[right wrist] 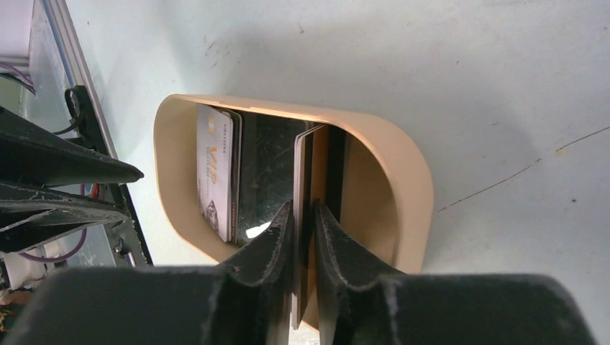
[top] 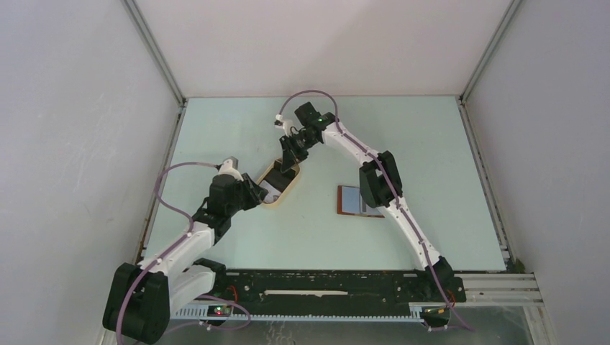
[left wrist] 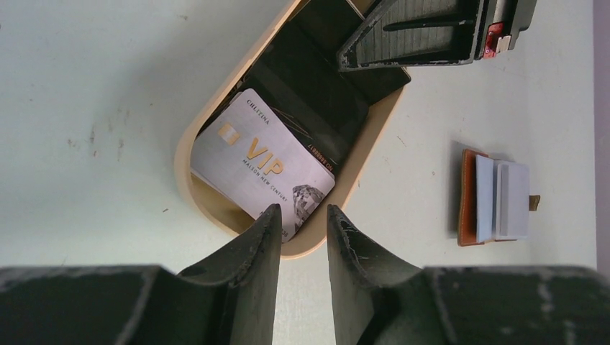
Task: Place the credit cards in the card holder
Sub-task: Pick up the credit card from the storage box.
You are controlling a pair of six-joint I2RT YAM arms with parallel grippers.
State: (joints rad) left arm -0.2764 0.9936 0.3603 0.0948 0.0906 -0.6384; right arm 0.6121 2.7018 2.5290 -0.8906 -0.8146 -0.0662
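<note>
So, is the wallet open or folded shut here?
Open. The wallet lies flat on the table, pale cards showing on its inner face, its tab sticking out loose.

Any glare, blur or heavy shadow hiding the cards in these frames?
Top external: even light, sharp, tray small. Left wrist: VIP card print legible, left gripper softly blurred. Right wrist: glare along the tray's far rim, shine on the black card, right gripper and its pinched card soft.

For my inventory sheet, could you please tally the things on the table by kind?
tray: 1
wallet: 1
cards: at least 5 showing; stacking may hide more
total: at least 7
</note>
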